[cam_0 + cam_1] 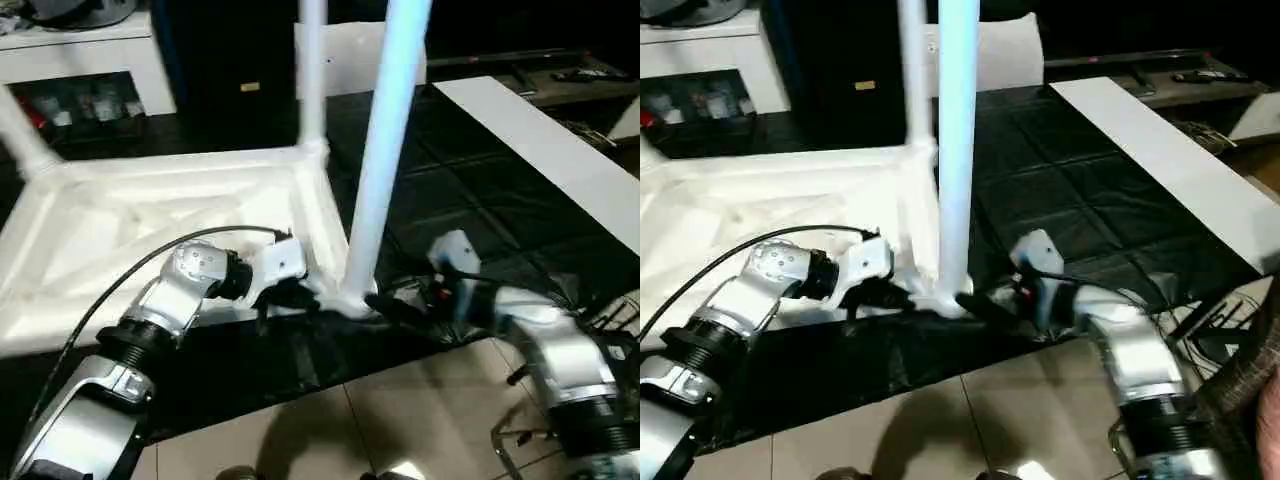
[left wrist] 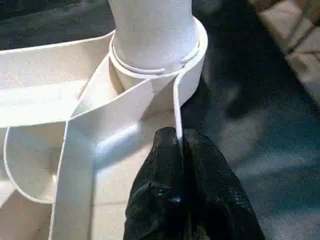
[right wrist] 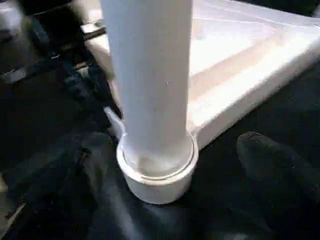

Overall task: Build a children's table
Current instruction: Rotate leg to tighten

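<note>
Tabletop (image 1: 150, 220) lies ribbed side up on the black sheet (image 1: 450, 190) — a leg (image 1: 375, 190) upright in its near corner socket (image 3: 157, 175). Left gripper (image 2: 179, 145) pinches the rim beside that socket, likely steadying it; right gripper (image 3: 165, 200) stands wide open around the socket's base, holding nothing

Your way to the near corner socket (image 3: 157, 167) is crowded: the upright leg (image 1: 385, 150) fills it, the left gripper (image 2: 180, 145) is pinched on the tabletop (image 1: 150, 215) rim just beside it, and the right gripper (image 1: 385, 305) straddles its base. Black mat (image 1: 470, 190) to the right lies free up to the white board (image 1: 545, 150).
</note>
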You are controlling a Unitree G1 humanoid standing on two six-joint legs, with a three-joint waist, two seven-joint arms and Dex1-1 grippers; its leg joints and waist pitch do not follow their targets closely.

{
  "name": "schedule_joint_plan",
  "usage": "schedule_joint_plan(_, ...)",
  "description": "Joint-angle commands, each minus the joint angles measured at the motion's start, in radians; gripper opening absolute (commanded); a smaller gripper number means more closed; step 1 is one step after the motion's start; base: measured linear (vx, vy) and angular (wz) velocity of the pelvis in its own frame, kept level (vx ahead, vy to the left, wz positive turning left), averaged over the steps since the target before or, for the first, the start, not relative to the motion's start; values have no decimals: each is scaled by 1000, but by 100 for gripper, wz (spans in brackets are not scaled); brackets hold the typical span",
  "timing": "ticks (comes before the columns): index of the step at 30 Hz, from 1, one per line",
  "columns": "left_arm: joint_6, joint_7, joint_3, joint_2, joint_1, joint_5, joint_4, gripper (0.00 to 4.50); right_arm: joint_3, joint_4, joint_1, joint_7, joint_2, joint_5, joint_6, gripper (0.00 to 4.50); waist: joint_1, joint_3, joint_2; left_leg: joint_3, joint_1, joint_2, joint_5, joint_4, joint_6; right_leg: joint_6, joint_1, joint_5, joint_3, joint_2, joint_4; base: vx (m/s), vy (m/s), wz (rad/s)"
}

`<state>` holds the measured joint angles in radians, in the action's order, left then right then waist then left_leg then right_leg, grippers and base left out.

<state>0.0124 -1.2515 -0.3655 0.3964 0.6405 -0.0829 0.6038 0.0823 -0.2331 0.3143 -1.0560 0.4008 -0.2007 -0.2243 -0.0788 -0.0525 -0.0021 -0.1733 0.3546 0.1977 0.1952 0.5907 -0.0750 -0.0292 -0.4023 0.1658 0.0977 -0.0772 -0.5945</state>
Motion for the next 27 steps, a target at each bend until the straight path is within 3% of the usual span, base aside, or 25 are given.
schedule_joint_plan(1, 52, -79, -59, -4, 21, -10, -12, 0, 25, 5, 15, -78, 18, -16, 20, 434, 2, 66, -8, 3, -4, 38, 155, -65, 74, -183, 57, 251, -59, -74, 71, 0, 0, 0)
schedule_joint_plan(5, 86, -156, -86, 7, 26, 3, -22, 0, 68, -17, 36, -183, 45, -16, 40, 434, -10, 66, -12, 2, -4, 38, 152, -64, 73, -177, 57, 280, -57, -75, 70, 0, 0, 0)
schedule_joint_plan(6, 87, -162, -88, 7, 27, 4, -23, 0, 71, -18, 38, -191, 45, -16, 40, 407, -13, 66, -10, 2, -4, 40, 151, -64, 72, -175, 56, 283, -57, -76, 70, 0, 0, 0)
schedule_joint_plan(8, 96, -190, -95, 7, 26, 10, -31, 0, 87, -24, 48, -223, 49, -27, 36, 399, -13, 66, -14, 3, -3, 41, 152, -65, 70, -175, 56, 284, -56, -75, 69, 0, 0, 0)
schedule_joint_plan(10, 101, -207, -98, 6, 26, 12, -36, 0, 99, -31, 56, -246, 49, -34, 35, 394, -17, 67, -10, 3, -7, 42, 152, -65, 69, -176, 54, 282, -57, -76, 69, 0, 0, 0)
schedule_joint_plan(18, 112, -234, -111, 0, 26, 15, -48, 0, 143, -60, 93, -340, 43, -45, 14, 322, -25, 68, -16, 3, -4, 41, 132, -63, 70, -178, 56, 268, -57, -76, 65, 0, 0, 0)
schedule_joint_plan(27, 124, -242, -109, 5, 25, 9, -36, 0, 166, -71, 109, -377, 44, -59, -5, 248, -29, 69, -14, 3, -4, 40, 131, -63, 65, -174, 57, 266, -56, -75, 65, 0, 0, 0)
